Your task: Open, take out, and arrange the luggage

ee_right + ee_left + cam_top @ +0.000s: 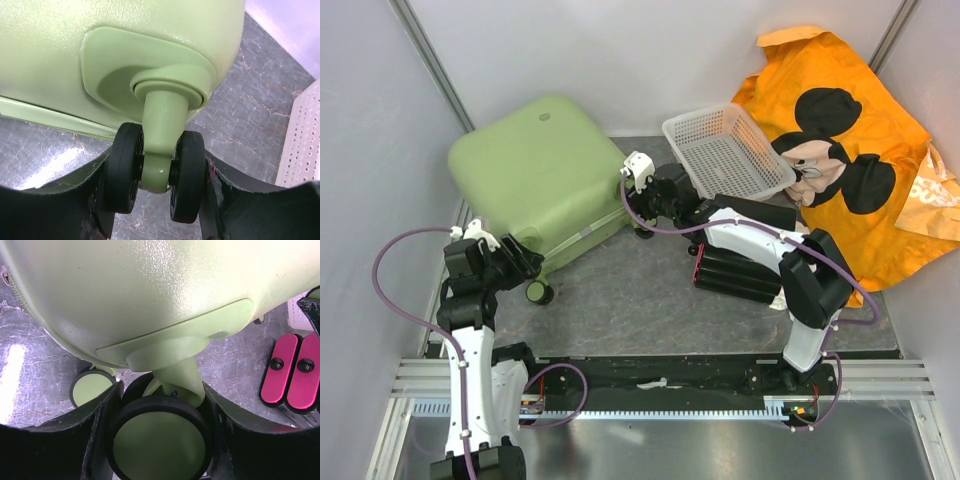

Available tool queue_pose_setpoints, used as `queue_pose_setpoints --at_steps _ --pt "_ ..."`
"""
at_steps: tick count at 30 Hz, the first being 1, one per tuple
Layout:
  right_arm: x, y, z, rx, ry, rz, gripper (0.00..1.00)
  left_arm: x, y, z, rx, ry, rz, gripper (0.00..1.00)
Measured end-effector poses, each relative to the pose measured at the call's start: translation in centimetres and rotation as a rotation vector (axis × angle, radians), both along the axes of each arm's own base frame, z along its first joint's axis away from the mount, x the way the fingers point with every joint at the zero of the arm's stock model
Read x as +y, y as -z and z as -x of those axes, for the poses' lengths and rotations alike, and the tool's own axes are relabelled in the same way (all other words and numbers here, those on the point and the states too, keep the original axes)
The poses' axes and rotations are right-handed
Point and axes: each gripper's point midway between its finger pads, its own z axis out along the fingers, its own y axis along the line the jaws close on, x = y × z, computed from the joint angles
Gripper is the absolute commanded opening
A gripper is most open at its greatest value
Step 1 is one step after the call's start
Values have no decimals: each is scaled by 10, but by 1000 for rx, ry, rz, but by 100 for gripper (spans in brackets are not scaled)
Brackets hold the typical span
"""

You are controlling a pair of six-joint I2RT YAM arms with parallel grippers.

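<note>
Black caster wheel [159,445] fills the left claw [161,405], fingers snug on both sides. The right claw [159,165] pinches the twin wheels [187,175]. Pale green luggage [540,170], pebbled shell and rounded corners, lies zipped at 10 o'clock on the desk [640,300]. Best to draw both arms evenly toward 6 o'clock — a lopsided tug would likely swivel it.

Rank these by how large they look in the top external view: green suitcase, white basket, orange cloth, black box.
1. orange cloth and green suitcase: too alike to rank; the cloth is crumpled and cut by the frame edge.
2. white basket.
3. black box, partly hidden by the right arm.
</note>
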Motion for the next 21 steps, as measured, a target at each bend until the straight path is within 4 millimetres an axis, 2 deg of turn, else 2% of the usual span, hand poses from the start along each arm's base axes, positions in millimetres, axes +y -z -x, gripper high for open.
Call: queue_pose_setpoints --at_steps 7,16,21 --pt "-10 -4 7 -24 41 -66 0 -2 2 -6 23 15 19 1" --pt "-43 -6 40 32 149 -107 0 -17 -1 -26 1 118 82 2" --pt "-38 -6 52 36 208 -100 0 -8 -5 -34 25 120 33 1"
